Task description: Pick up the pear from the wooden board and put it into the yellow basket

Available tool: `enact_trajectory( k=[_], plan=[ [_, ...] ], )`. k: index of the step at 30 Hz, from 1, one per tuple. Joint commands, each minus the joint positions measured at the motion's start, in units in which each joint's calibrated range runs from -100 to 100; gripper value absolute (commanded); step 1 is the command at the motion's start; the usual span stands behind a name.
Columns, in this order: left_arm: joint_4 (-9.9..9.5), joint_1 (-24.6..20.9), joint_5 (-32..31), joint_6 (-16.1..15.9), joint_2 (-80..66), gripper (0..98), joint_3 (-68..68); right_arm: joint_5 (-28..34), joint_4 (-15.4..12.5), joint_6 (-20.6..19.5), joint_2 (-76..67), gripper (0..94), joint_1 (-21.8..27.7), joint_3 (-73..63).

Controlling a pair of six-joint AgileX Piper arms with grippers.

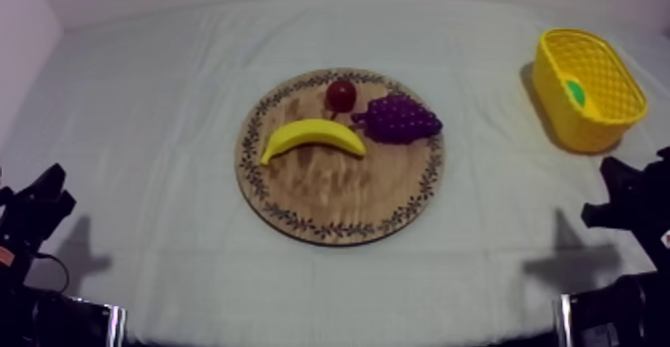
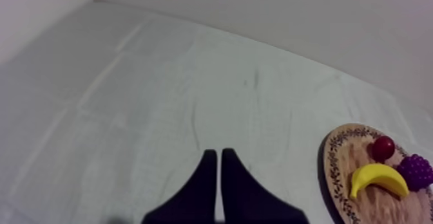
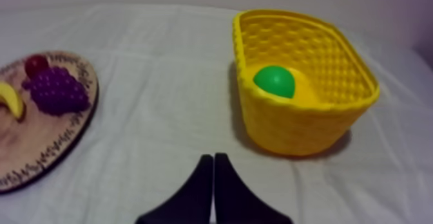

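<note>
Top view: round wooden board with a patterned rim [image 1: 334, 196] sitting mid-table on the grey-white cloth [image 1: 150, 122], yellow woven-look plastic basket [image 1: 588, 127] way over at the far right, well apart from the board.
On the board: curved yellow toy banana [image 1: 312, 137] across the middle, purple bunch of toy grapes [image 1: 399, 119] just beside its right end, small red fruit [image 1: 341, 95] right behind the banana and next to the grapes.
Pear: green toy pear [image 3: 274, 81] down inside the yellow basket, low against one wall, only the rounded top on show. Not on the board.
Left gripper [image 2: 216, 154]: two black fingers pressed together into a narrow wedge, gripping nothing, hanging over bare cloth with the board off to one side.
Right gripper [image 3: 213, 157]: same deal, fingers squeezed into a thin wedge, nothing in them, over the cloth in front of the basket, near it but not touching it.
</note>
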Motion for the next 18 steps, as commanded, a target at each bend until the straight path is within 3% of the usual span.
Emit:
enact_trajectory(
  k=[1,18],
  plan=[
    [-0.01,0.0,0.0,0.0,0.0,0.1,-0.1,-0.1,0.0,2.4,-0.1,0.5,1.1,0.0],
    [-0.01,0.0,0.0,0.0,0.0,0.1,-0.1,-0.1,0.0,2.4,-0.2,0.5,1.8,0.0]
  ],
)
